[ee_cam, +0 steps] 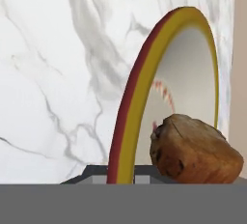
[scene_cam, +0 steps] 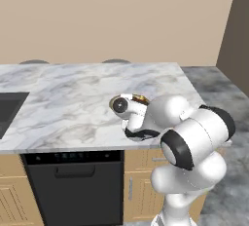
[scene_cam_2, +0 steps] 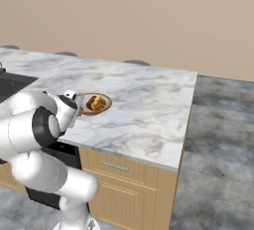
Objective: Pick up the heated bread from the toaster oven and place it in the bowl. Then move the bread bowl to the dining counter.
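The bowl (scene_cam_2: 102,98), with a tan rim and a cream inside, is down at the surface of the white marble dining counter (scene_cam_2: 149,100). The heated bread (scene_cam_2: 96,104), a golden-brown lump, lies inside it. My gripper (scene_cam_2: 75,101) is shut on the bowl's near rim. In the hand view the rim (ee_cam: 140,88) runs up from between my fingertips, and the bread (ee_cam: 193,153) rests against the cream inside. In the left base view the hand hides most of the bowl (scene_cam: 141,98). The toaster oven is out of view.
A dark sink (scene_cam: 9,108) is set into the counter at the left. A black dishwasher front (scene_cam: 73,186) sits below the near edge. Stool tops (scene_cam_2: 136,62) show behind the far edge. The counter ends at the right over grey floor (scene_cam_2: 218,140).
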Robot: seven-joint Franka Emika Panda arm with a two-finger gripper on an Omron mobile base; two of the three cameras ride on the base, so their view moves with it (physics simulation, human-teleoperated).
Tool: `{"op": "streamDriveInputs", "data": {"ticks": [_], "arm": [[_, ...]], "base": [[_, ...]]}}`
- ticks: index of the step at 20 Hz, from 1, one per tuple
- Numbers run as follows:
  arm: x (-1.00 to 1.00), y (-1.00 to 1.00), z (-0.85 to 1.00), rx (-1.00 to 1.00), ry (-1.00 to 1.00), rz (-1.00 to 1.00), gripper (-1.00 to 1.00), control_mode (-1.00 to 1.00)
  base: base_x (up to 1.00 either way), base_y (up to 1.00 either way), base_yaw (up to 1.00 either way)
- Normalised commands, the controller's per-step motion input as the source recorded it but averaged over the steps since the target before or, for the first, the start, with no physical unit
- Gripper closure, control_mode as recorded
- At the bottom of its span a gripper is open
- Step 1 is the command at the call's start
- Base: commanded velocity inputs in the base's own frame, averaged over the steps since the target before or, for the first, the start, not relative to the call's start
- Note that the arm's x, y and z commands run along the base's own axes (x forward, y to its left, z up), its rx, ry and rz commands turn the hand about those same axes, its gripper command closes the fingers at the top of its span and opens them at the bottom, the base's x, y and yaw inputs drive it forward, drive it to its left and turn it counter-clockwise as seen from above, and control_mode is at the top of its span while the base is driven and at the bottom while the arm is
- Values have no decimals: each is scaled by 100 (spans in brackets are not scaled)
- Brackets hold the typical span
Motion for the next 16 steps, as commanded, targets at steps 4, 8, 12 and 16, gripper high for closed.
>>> {"op": "streamDriveInputs", "data": {"ticks": [4, 8, 12, 16], "arm": [[61, 0, -21, 0, 0, 0, 100, -100], [19, 1, -12, -1, 7, -1, -100, -100], [-23, 7, 3, 0, 7, -1, -100, -100], [-89, 20, 43, 0, 3, 0, -100, -100]], "base": [[0, 0, 0], [0, 0, 0], [0, 0, 0], [0, 0, 0]]}}
